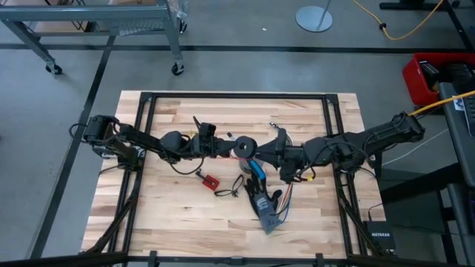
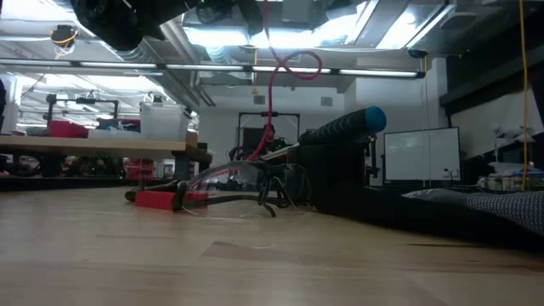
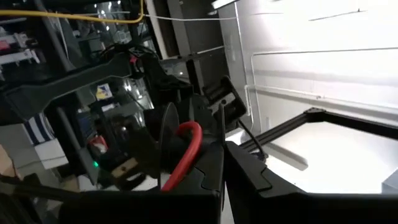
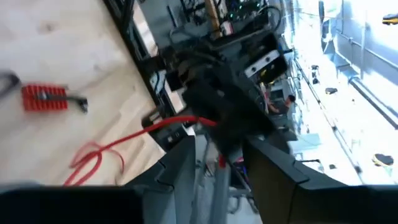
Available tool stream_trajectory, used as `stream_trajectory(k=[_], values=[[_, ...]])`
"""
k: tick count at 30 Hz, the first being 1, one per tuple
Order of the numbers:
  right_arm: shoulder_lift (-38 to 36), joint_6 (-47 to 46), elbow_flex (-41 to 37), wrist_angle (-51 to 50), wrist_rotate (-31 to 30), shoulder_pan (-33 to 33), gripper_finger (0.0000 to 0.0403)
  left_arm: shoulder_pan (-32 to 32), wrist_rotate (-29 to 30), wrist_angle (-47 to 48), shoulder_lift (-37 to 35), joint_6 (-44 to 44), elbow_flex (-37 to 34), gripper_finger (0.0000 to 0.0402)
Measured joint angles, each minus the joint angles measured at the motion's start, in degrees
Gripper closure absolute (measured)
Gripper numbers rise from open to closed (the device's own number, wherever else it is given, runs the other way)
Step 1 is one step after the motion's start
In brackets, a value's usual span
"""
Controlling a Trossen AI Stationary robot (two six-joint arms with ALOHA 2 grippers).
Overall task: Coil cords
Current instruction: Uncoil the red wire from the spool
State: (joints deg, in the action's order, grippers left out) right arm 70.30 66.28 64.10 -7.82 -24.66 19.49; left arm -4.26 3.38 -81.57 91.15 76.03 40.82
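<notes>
A thin red cord runs between my two grippers above the middle of the table. In the low view it hangs down from above in a loop. Its slack loop hangs above the wood. My left gripper is shut on the cord beside a dark round roll. My right gripper faces it from the right, part open. A black cord with red clips does not show plainly. My left gripper has the red cord's bend just ahead of its nearly closed fingers. The cord arches over a dark disc. The fingers come level from the table's left. The finger bodies hide the exact place of contact. My right gripper has a gap between its two fingers. The fingers come from the table's right, roughly level. The red cord hangs slack toward the table.
A small red board with a short black wire lies near the middle. Multicoloured ribbon wires and a blue-tipped tool lie toward the near edge. A black frame borders the table.
</notes>
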Motion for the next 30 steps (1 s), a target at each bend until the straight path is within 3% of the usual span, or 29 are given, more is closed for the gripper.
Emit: stream_trajectory(k=[4, 8, 18, 30], values=[[2.2, 6.5, 0.0, 0.2, -3.0, 0.0, 0.0265, 0.0, 0.0, 0.5, 0.0, 1.3, 0.0, 0.0402], [4.1, 10.7, 0.0, 1.1, -10.2, 0.1, 0.0265, 0.0, 0.3, 0.5, 0.0, 1.3, 0.0, 0.0402], [4.0, 12.2, 0.8, 2.2, -27.0, 0.0, 0.0265, 0.3, -0.4, 0.3, 0.0, 1.4, 0.0, 0.0402], [4.0, 15.8, 0.9, 1.7, -31.9, 0.0, 0.0265, 0.6, -0.2, -0.1, 0.0, 0.7, 0.0, 0.0402]])
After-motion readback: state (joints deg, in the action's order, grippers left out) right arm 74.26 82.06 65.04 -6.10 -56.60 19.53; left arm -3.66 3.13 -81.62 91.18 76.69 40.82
